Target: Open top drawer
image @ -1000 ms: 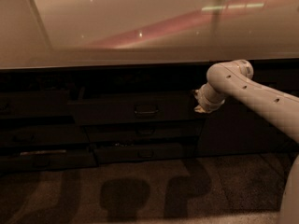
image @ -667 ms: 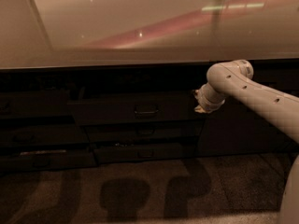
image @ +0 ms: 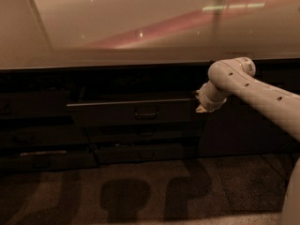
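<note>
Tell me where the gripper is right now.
In the camera view the gripper sits right of centre, at the right end of the top drawer, right of its loop handle and below the countertop edge.

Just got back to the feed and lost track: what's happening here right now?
The robot's arm reaches in from the right, its hand at the right end of the top drawer, well away from the central loop handle. The drawer looks partly pulled out: its pale top rim shows and it stands proud of the shallower drawers below.
</note>
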Tool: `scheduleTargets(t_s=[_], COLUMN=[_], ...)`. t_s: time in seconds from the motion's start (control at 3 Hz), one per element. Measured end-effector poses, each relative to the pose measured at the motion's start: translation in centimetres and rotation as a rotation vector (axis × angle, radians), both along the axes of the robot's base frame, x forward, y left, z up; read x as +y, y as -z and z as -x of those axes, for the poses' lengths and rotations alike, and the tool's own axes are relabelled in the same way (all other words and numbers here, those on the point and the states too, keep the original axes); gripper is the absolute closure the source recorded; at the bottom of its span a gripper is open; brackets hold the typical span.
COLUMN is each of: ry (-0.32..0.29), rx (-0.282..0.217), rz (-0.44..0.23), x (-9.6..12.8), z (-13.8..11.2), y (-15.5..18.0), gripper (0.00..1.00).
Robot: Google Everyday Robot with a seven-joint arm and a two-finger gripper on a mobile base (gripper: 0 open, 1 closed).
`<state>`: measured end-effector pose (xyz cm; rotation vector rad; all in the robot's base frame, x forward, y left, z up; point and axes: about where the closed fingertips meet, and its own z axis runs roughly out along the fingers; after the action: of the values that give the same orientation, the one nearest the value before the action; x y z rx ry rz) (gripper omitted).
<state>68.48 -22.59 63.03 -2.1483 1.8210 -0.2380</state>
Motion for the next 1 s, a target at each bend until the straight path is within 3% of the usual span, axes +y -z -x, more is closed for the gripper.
scheduleTargets(t_s=[1.0], ry=[-0.011], rx=[0.003], rz=[0.008], x=[-0.04], z=[1.7], y=[0.37], gripper=[1.0])
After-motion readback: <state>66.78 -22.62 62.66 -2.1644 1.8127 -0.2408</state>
